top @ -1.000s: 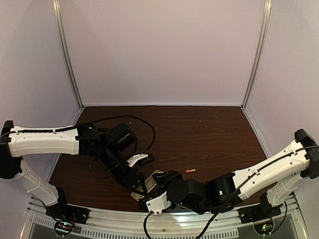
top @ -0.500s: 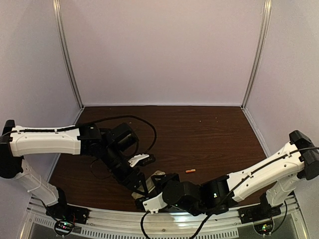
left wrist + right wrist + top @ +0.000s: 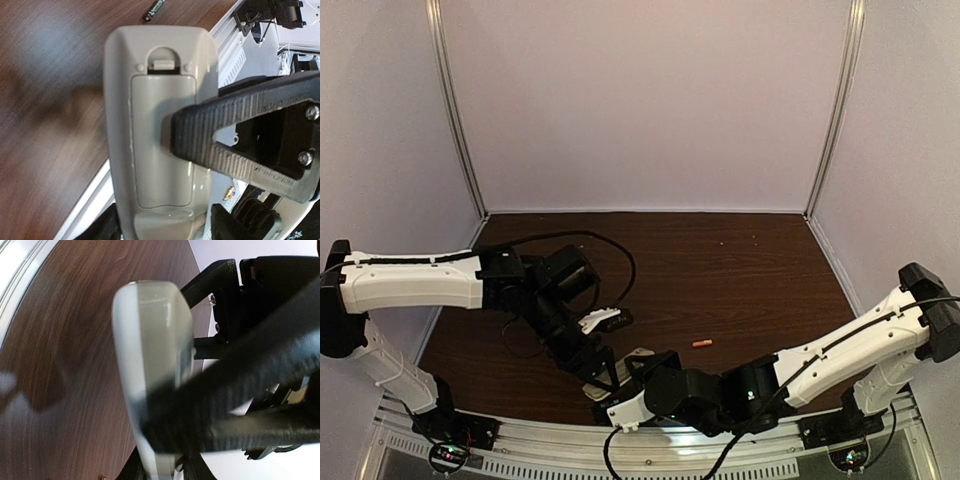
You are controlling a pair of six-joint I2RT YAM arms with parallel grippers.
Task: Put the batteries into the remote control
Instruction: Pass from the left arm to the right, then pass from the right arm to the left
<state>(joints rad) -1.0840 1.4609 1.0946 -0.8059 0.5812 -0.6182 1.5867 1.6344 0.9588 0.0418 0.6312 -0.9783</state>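
My left fingers [image 3: 235, 220] open around slim grey-beige plastic remote control [image 3: 160, 125] | my right fingers [image 3: 230, 400] gripping it | small orange cylinder battery [image 3: 702, 343] on tabletop [image 3: 740, 270], to its right

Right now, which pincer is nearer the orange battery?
Right. The right pincer is at the remote control, left of the orange battery; the left pincer sits farther left.

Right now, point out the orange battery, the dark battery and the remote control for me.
orange battery [image 3: 702, 343]: top external view, middle of its body.
dark battery [image 3: 154, 10]: left wrist view, middle of its body.
remote control [image 3: 147, 150]: left wrist view, battery cover on its back.
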